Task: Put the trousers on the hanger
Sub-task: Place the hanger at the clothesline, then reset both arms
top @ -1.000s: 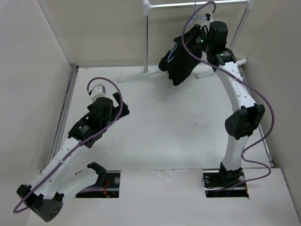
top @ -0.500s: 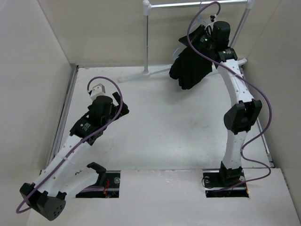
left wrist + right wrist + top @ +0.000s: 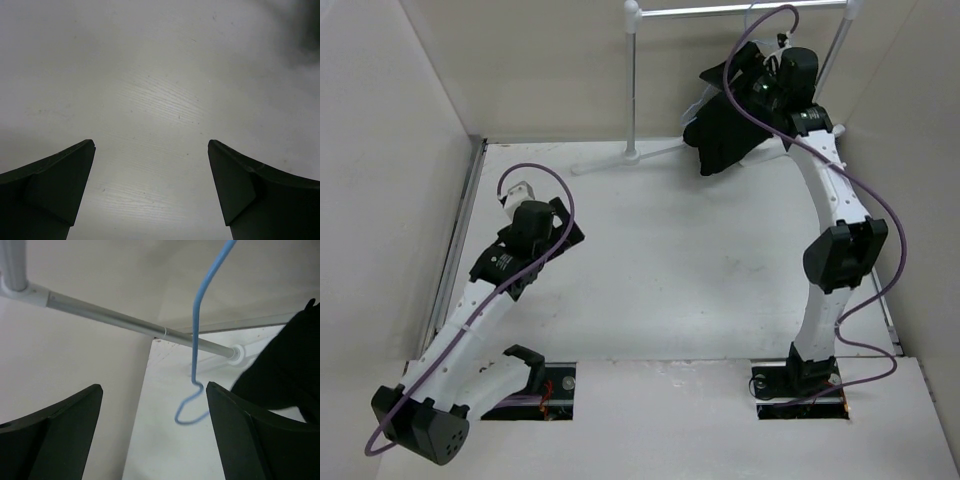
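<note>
R gripper (image 3: 155,386): jaws apart, empty, at hanger (image 3: 196,340) hook by rack rail (image 3: 125,320); trousers (image 3: 725,135) bunched beside it; L gripper (image 3: 150,142): apart, idle; step prob. hang-up; you back R out w/o snagging wire.

text: none legible | labels: none | brands: none | numbers: none | signs: none

trousers (image 3: 725,135): black, bunched, hanging aloft far right | hanger (image 3: 195,340): thin pale-blue wire, beside trousers
</note>
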Available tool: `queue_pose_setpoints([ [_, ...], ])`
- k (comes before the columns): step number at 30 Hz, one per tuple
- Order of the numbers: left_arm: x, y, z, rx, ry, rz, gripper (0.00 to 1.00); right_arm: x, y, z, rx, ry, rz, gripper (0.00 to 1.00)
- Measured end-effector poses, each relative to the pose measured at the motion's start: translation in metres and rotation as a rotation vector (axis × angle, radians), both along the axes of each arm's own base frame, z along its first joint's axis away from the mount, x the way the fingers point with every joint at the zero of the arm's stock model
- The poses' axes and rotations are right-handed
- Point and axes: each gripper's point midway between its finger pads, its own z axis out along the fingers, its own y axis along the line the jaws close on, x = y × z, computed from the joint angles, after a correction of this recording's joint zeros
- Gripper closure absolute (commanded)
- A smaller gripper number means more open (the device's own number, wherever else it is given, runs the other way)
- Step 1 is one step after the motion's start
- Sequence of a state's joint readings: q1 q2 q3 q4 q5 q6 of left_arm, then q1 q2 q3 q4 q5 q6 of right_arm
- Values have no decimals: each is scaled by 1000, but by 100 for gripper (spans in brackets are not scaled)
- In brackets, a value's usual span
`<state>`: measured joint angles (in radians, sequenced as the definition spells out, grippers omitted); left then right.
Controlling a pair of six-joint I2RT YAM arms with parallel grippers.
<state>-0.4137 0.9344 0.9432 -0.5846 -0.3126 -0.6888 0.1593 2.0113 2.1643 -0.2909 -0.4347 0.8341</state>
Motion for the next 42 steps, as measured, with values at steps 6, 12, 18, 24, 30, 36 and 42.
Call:
queue_pose_setpoints([
  [6, 0, 12, -2, 8, 12, 38, 0, -31, -22, 26, -23, -49, -50, 0],
  [12, 0, 13, 3, 13, 17, 38, 0, -87, -50, 9, -89, -31, -149, 0],
  [18, -1, 8, -4, 24, 47, 20, 0, -153, -87, -41, -164, 25, -300, 0],
  [24, -2, -4, -12, 29, 76, -14, 0, -229, -107, -123, -269, 147, -407, 0],
  [30, -5, -21, -23, 23, 107, -48, 0, -301, -99, -186, -339, 261, -369, 0],
  [36, -14, -25, -45, 6, 160, -27, 0, -337, -99, -233, -354, 357, -351, 0],
  [42, -16, -29, -44, 1, 149, -10, 0, -343, -101, -252, -387, 404, -343, 0],
])
